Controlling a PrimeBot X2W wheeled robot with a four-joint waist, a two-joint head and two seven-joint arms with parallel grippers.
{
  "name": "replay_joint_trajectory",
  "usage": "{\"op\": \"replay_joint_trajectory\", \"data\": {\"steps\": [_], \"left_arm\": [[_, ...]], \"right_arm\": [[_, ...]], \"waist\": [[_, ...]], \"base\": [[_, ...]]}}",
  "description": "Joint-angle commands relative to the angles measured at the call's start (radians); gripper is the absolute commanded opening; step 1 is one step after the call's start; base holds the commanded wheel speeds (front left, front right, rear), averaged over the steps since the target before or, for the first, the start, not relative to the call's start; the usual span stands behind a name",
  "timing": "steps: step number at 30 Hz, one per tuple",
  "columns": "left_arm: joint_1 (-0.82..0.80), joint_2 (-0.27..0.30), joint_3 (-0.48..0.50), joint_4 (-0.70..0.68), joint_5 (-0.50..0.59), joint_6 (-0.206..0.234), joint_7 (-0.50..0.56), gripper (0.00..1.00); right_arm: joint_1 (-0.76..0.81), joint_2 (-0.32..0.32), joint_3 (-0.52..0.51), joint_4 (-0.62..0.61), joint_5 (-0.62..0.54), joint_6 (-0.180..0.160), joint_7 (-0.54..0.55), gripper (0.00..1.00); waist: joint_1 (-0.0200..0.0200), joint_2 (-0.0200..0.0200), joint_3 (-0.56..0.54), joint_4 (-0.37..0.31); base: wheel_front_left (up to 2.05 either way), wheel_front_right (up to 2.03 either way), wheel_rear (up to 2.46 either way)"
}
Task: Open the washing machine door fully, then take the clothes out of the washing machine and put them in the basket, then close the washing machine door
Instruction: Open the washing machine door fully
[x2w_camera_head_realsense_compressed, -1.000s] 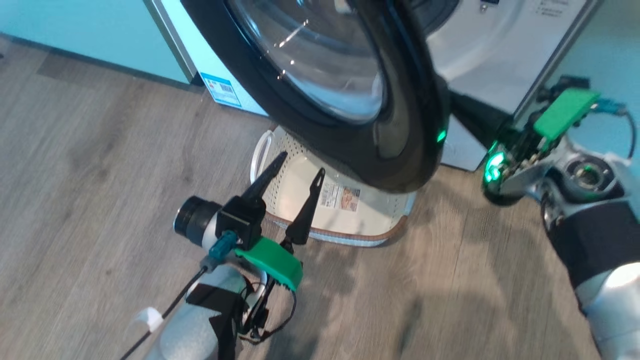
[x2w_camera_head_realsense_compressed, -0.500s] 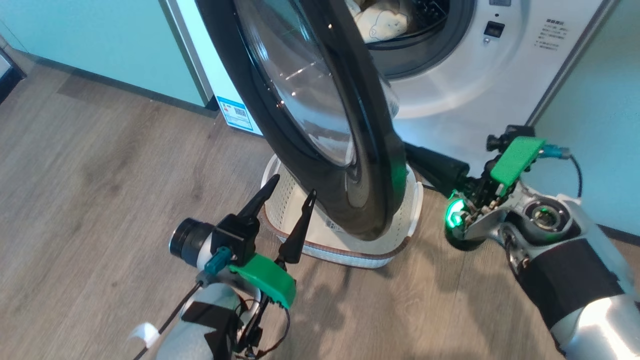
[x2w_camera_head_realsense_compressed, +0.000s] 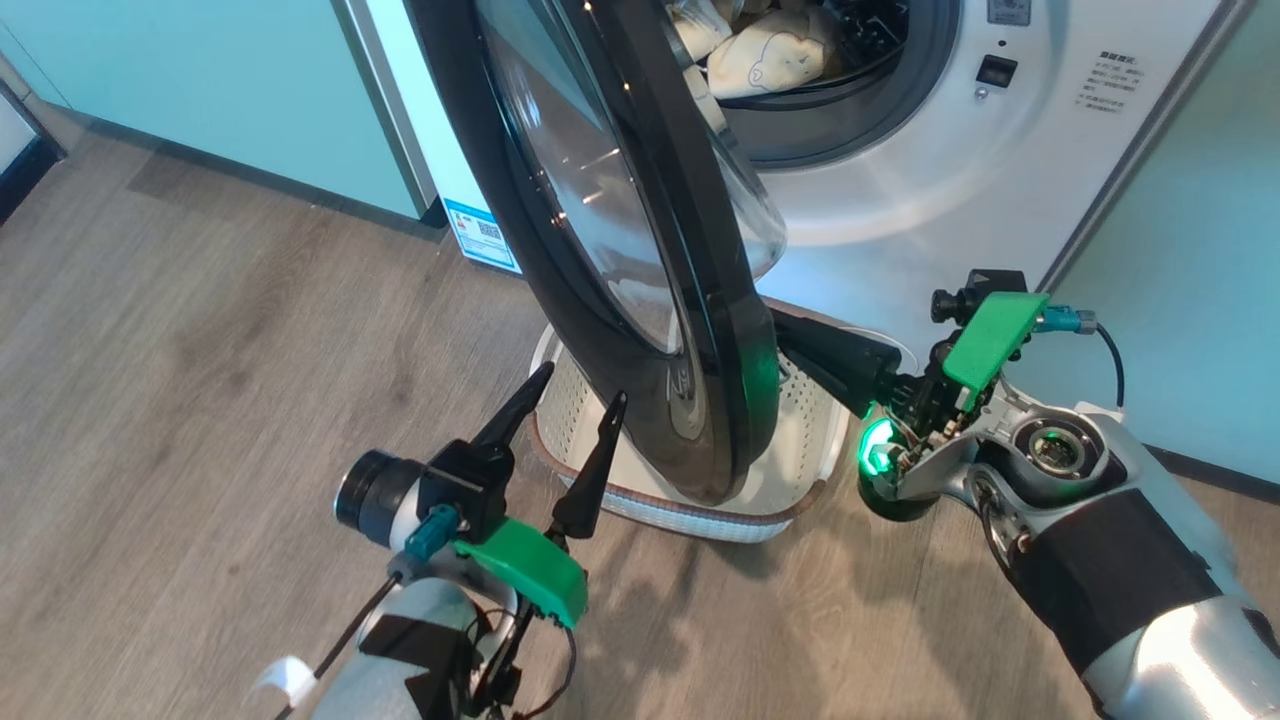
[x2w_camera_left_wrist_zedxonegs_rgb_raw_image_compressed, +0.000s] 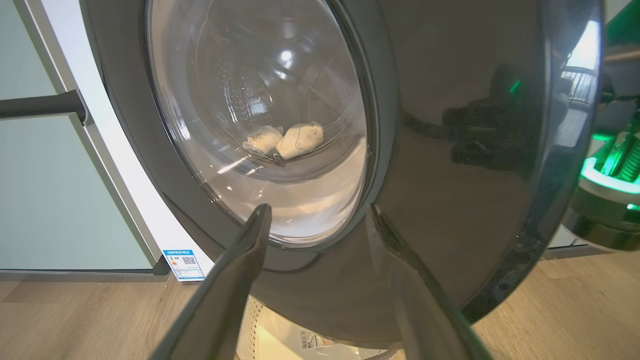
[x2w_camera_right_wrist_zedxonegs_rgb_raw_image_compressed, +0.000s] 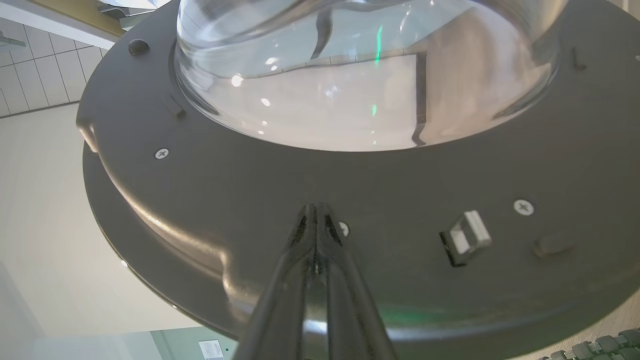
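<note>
The washing machine door is only partly swung out, with the right gripper pressed together at its inner face, the left gripper spread, and the clothes not yet taken out.

The left gripper is hovering low on the robot's left with its two dark fingers spread wide, pointing forward and holding nothing. The right forearm is reaching in from the robot's right, and the right gripper is pressing its fingers tightly together with nothing between them, pointing leftward, a green light glowing at its wrist
</note>
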Motion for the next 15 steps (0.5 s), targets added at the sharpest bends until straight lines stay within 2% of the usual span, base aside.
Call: {"op": "replay_joint_trajectory", "data": {"steps": [1,10,15], "left_arm": [[-0.019,0.011,0.042,-0.033,-0.002,0.002,-0.006,1.00],[-0.021,0.011,0.051,-0.031,-0.002,0.003,-0.006,1.00],[-0.022,0.011,0.065,-0.033,-0.001,0.006,-0.006,1.00]], "right_arm": [[-0.003,0.017,0.005,-0.032,0.013,0.000,-0.009,0.00],[-0.004,0.017,-0.047,-0.072,-0.029,0.000,-0.085,0.00],[0.013,0.016,-0.131,-0.157,-0.109,0.000,-0.212,0.00]], "waist": [[0.0000,-0.0001,0.001,0.000],[0.0000,-0.0001,0.008,-0.013],[0.0000,-0.0001,0.010,-0.031]], "base": [[0.00,0.00,0.00],[0.00,0.00,0.00],[0.00,0.00,0.00]]}}
